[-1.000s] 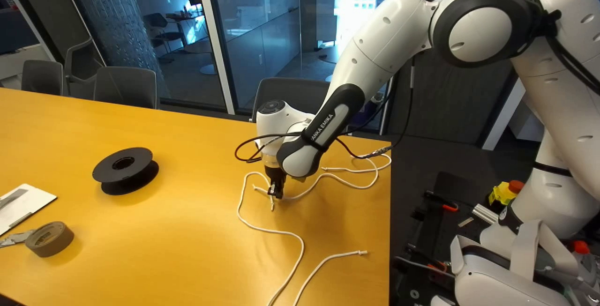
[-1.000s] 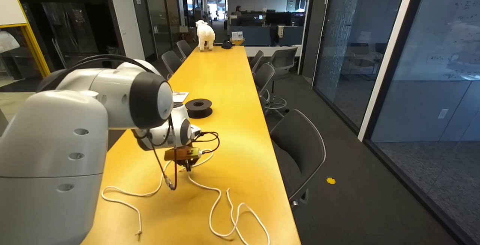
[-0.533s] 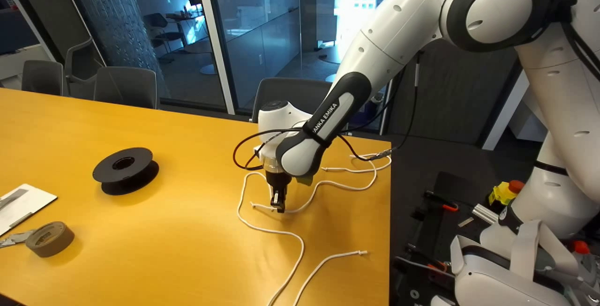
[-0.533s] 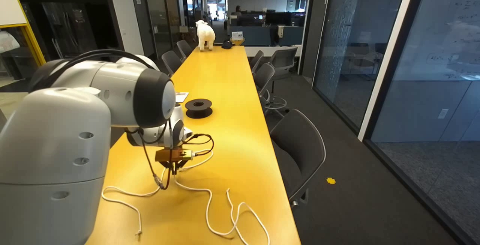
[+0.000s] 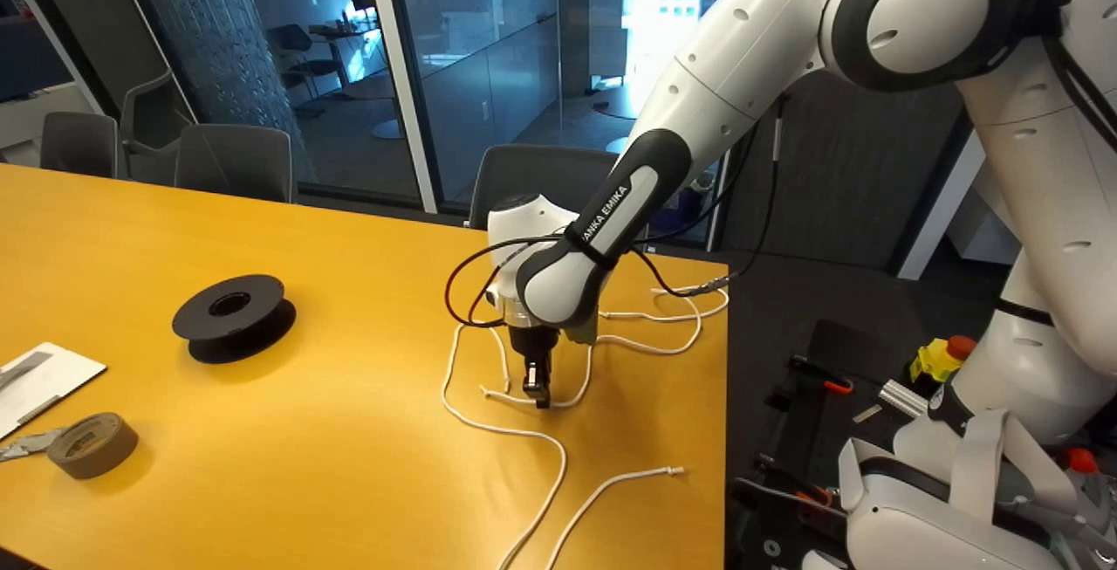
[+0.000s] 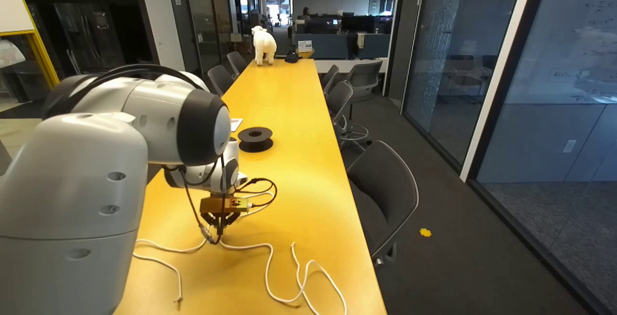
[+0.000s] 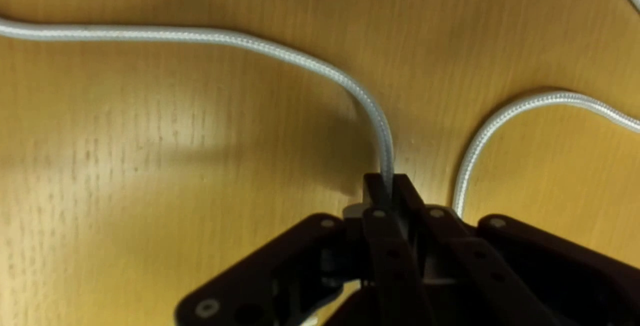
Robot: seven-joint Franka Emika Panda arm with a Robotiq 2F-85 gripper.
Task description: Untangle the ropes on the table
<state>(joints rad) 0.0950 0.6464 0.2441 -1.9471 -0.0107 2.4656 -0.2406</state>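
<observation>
The table [image 5: 349, 448] is mustard yellow and also shows in an exterior view [image 6: 289, 93]. Two white ropes lie on it. My gripper [image 5: 542, 402], just above the tabletop, is shut on one rope [image 5: 672, 350]; in the wrist view the fingertips [image 7: 386, 180] pinch this cord [image 7: 200, 34]. Its short free end lies beyond the fingers; its long part runs to the table corner and crosses itself [image 6: 266, 274]. The other rope [image 5: 524, 433] curves alongside, with one end near the held rope's free end. Whether they touch there, I cannot tell.
A black spool [image 5: 234, 317], a grey tape roll [image 5: 92, 445] and a white board [image 5: 52, 382] are on the table. The table edge [image 5: 726, 430] is near the robot base. A cable connector [image 5: 709, 285] hangs by the rope at the corner. A chair [image 6: 385, 194] stands beside the table.
My gripper has moved sideways over the table at about the same height. The held rope moved with it, and its free end shifted away from the other rope's curve. The other rope lies still.
</observation>
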